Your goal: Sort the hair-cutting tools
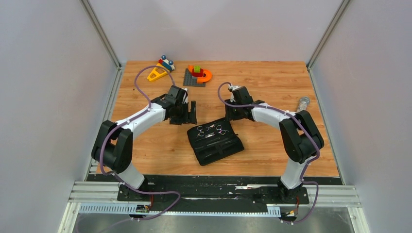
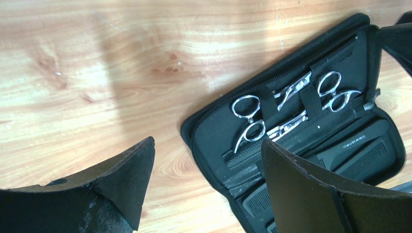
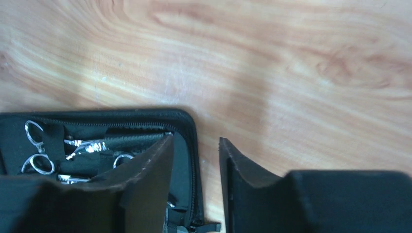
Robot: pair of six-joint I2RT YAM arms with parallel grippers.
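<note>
A black zip case (image 1: 228, 150) lies open in the middle of the table. Two silver scissors (image 1: 200, 132) (image 1: 221, 129) sit under straps in its far half, and a black comb (image 2: 362, 156) lies in its near half. In the left wrist view the scissors show right of centre. My left gripper (image 1: 190, 114) is open and empty above the case's left far corner (image 2: 208, 141). My right gripper (image 1: 232, 112) is open and empty over the case's right far corner (image 3: 196, 141). Scissors rings (image 3: 36, 155) show beside its finger.
Colourful toy blocks (image 1: 160, 70) and a grey baseplate with red, orange and green blocks (image 1: 197, 75) stand at the back. A clear tube (image 1: 303, 103) lies by the right wall. Grey walls close in both sides of the wooden table (image 1: 272, 82).
</note>
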